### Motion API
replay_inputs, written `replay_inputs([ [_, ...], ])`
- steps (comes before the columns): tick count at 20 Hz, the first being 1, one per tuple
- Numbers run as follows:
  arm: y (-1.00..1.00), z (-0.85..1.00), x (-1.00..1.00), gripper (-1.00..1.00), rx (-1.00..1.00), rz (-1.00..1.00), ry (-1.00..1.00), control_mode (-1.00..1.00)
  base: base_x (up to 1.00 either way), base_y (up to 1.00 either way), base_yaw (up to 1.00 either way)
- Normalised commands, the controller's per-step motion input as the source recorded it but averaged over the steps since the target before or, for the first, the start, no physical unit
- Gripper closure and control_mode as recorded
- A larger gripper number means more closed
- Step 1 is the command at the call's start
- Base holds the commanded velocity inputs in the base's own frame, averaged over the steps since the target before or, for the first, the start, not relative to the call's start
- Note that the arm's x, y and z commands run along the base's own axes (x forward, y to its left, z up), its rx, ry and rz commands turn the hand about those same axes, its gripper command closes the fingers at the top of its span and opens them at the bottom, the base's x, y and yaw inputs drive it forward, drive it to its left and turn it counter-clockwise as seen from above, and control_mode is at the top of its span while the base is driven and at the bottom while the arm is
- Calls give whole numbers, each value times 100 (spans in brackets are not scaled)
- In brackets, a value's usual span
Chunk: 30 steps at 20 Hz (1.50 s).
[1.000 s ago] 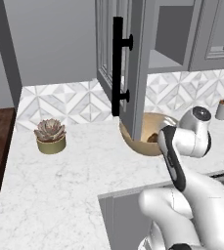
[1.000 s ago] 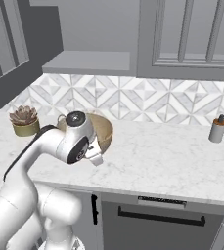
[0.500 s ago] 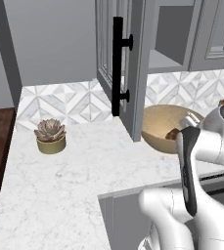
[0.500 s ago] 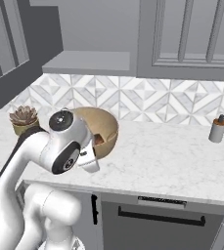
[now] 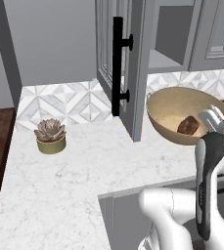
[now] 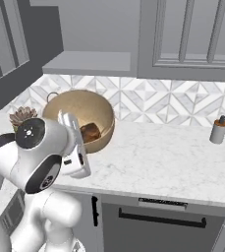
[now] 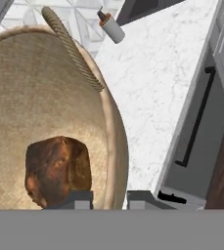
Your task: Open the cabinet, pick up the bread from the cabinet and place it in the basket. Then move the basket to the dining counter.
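You see the basket [image 5: 184, 117], bread [image 5: 188, 125] inside, lifted and tilted off the worktop [image 5: 79, 166] since a moment ago, jaws pinching its 5 o'clock rim, so carrying has begun.

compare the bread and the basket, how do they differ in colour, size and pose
The bread is a dark golden-brown lump; the basket is pale woven tan. The bread is far smaller and lies inside the basket. The basket is tipped, its rim gripped by the claw; the bread rests low against its wall.
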Motion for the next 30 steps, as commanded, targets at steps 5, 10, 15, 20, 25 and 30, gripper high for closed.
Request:
replay_inputs([
  [5,-3,35,-44,100,0,-2,-12,100,-34,-13,-3],
  [10,0,0,0,100,0,0,0,100,-63,-88,-15],
  [15,0,0,0,100,0,0,0,100,-10,-93,-49],
  [20,0,0,0,100,0,0,0,100,0,-23,-92],
  [25,0,0,0,100,0,0,0,100,0,0,-100],
  [30,0,0,0,100,0,0,0,100,1,-4,-98],
])
